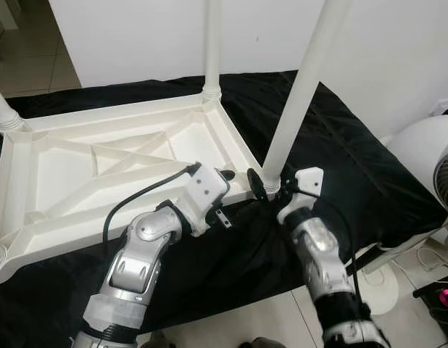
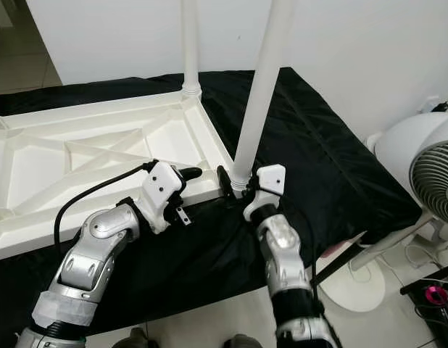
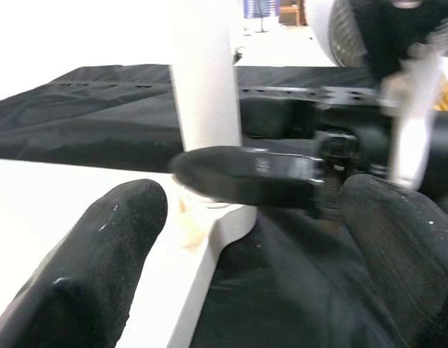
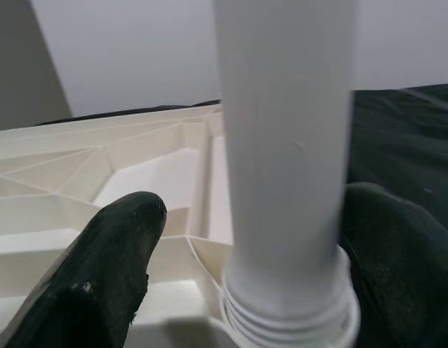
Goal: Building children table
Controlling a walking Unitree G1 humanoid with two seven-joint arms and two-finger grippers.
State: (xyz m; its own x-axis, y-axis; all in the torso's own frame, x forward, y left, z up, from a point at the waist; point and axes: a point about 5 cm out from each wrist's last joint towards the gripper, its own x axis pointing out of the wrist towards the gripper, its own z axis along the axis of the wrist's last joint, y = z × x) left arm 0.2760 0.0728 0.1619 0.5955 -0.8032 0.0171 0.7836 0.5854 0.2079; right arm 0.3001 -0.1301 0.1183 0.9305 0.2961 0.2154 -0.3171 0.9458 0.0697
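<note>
- Right end effector [image 1: 266, 185] at the near right corner of the upturned table, fingers [image 4: 101, 275] spread either side of the base of the near leg [image 1: 300, 90], not visibly pressing on it: released.
- Left end effector [image 1: 225, 194] just beside it, at the table's near edge, fingers [image 3: 86, 268] apart with nothing between them: released; one black finger of the right end effector seen crossing in front of the leg in the left wrist view.
- Near leg standing upright, slightly tilted, its ribbed collar seated in the corner socket.
- White plastic children's table [image 1: 101, 167] lying upside down on a black cloth [image 1: 340, 159], ribbed underside facing up.
- Second leg [image 1: 212, 43] upright at the far right corner; further legs partly seen at the left corners [image 1: 3, 109].
- White fan [image 2: 427, 174] off to the right on the tiled floor.
- White wall [image 1: 137, 36] behind.
</note>
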